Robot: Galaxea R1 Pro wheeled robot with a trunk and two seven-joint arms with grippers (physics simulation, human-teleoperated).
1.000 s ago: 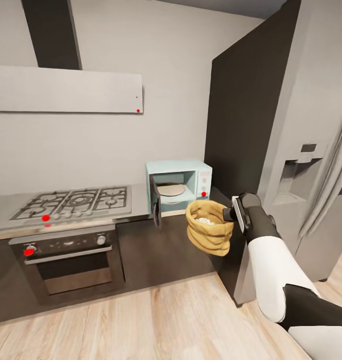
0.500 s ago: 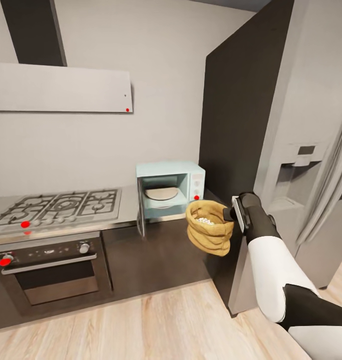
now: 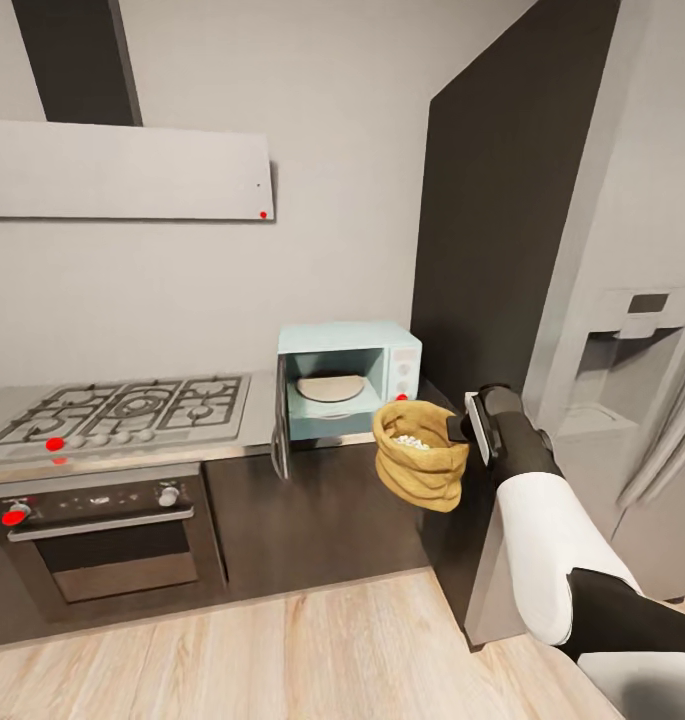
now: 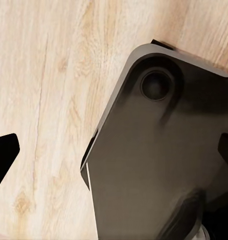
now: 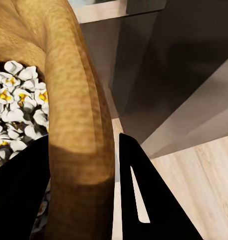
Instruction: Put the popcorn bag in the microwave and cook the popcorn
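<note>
My right gripper (image 3: 460,428) is shut on the rolled rim of the tan popcorn bag (image 3: 419,467), which hangs in the air in front of the dark cabinets. Whitish popcorn (image 3: 414,441) lies inside it. In the right wrist view the bag's rim (image 5: 79,125) sits between the two black fingers (image 5: 143,200), with popcorn (image 5: 14,105) beside it. The mint-blue microwave (image 3: 349,378) stands on the grey countertop (image 3: 263,412), up and to the left of the bag, its door (image 3: 280,432) swung open. My left gripper (image 4: 114,155) is open over the wooden floor.
A gas hob (image 3: 122,405) lies in the worktop to the left, with a black built-in oven (image 3: 102,540) under it and a range hood (image 3: 122,170) above. A tall dark panel (image 3: 492,250) and a grey fridge (image 3: 622,350) stand at the right. The robot's dark base (image 4: 158,150) shows below the left wrist.
The whole picture has shifted, so the camera has moved: the kitchen slid left, then slightly back right. The right arm and the bag keep the same place in the view.
</note>
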